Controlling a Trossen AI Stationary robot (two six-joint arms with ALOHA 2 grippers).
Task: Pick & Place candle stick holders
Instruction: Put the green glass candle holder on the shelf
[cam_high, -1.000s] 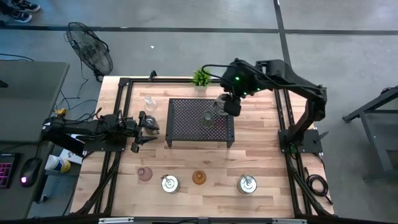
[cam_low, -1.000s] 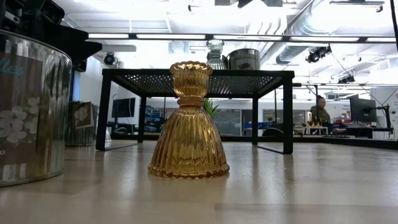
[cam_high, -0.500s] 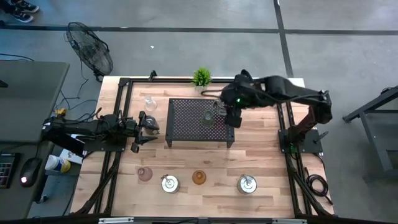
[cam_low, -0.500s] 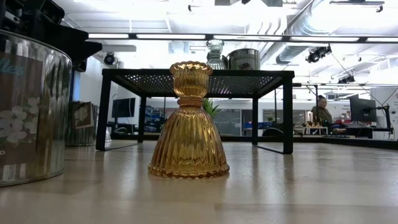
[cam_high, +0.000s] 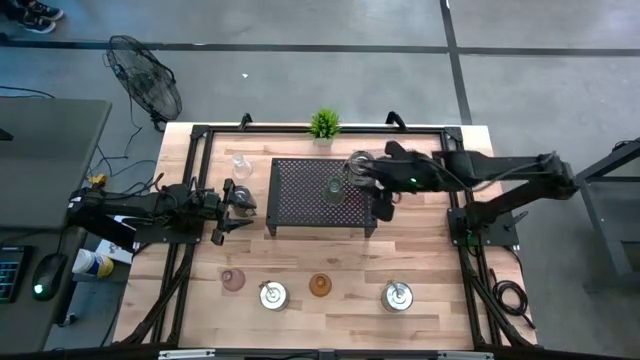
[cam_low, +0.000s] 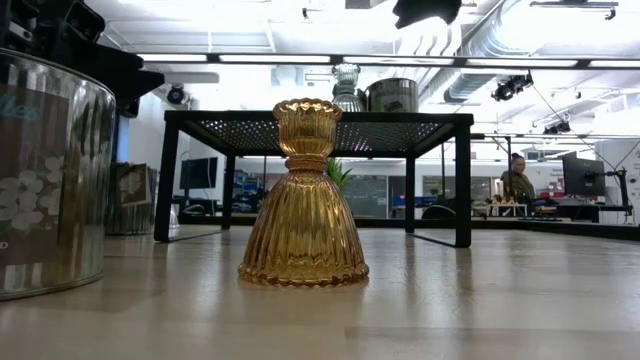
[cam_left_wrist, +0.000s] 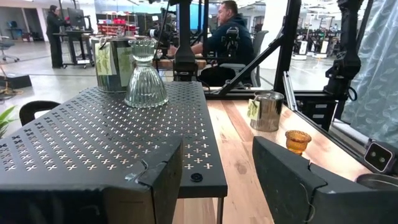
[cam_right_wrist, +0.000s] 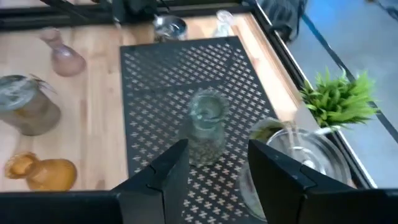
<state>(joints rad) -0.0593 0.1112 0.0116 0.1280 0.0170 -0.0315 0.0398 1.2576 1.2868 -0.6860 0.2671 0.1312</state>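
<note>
My right arm stretches flatter & lower than a sec ago, elbow swung out to table's right edge. My right gripper (cam_high: 381, 186) slides from over the rack's (cam_high: 300, 200) back-right corner to over its right side, empty, fingers apart. Silver holder (cam_high: 359, 162) still partly covered.

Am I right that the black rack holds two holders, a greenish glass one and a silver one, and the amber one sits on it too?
Not quite: the amber holder stands on the wooden table in front of the black rack, as the high view shows. The greenish glass holder and silver holder are on the rack.
</note>
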